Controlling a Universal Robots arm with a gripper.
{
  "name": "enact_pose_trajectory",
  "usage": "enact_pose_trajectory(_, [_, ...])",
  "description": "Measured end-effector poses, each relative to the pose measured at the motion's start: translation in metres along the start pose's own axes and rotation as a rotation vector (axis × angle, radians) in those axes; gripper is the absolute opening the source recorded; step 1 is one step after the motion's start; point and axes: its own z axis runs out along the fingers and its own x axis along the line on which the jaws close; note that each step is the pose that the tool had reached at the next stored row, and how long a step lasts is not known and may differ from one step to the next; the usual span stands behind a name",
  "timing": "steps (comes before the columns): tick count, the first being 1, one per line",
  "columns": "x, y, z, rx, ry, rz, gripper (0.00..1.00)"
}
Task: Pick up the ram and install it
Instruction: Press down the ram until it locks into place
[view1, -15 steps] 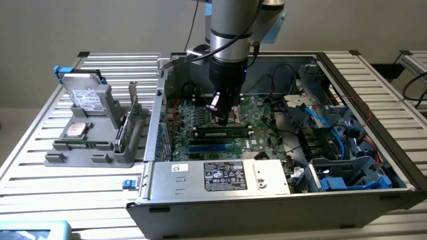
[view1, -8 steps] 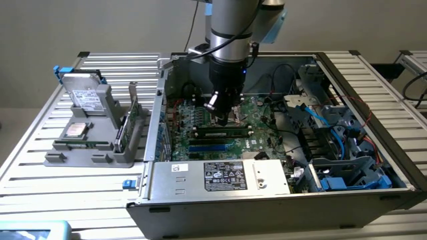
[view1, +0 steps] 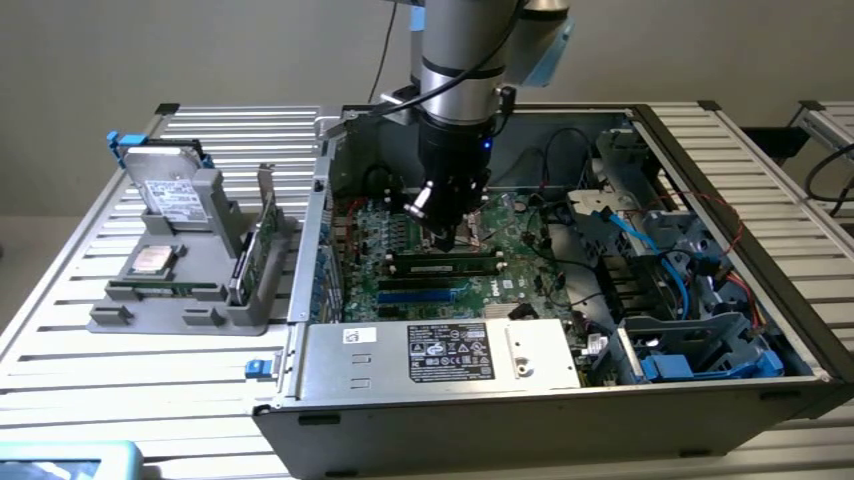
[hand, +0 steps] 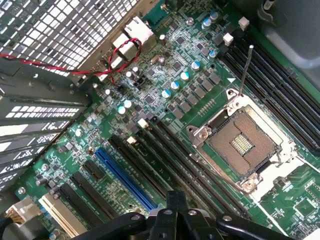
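Roughly centred in the exterior frame: open PC case (view1: 534, 420), lying flat on slatted metal table (view1: 80, 330), inside exposed to the camera. Robot arm (view1: 461, 50) coming down from top centre of the frame into the case. Silver power supply (view1: 441, 355) with labels along the case's near wall, lower centre. Grey parts holder (view1: 174, 310) on the table at the exterior view's left, well apart from the arm; hard drive (view1: 174, 190) standing in it, green expansion card (view1: 260, 235) upright at the holder's edge nearest the case. Green motherboard (view1: 521, 230) on the case floor, centre of frame; blue cables (view1: 641, 235) to the exterior view's right of it.

Ram (view1: 447, 266): 1 long green stick with dark chips, lying lengthwise along a slot on the motherboard, centre of frame, just under the tool tip. Looks seated in the slot; full latching too small to tell.

Gripper (view1: 443, 238) clenched, fingers pressed together, grasping nothing; tip right above the ram's middle, contact not clear.

Wrist view: gripper (hand: 172, 196) closed with no gap, motherboard (hand: 150, 95) beneath, open CPU socket (hand: 242, 140) with lever raised, row of long black slots beside 1 blue slot (hand: 125, 175), red wire (hand: 50, 65) crossing the case's perforated wall.
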Motion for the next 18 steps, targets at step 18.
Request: enact_pose_trajectory(18, [0.0, -0.0001, 0.0, 0.0222, -0.0267, 0.181, 0.11])
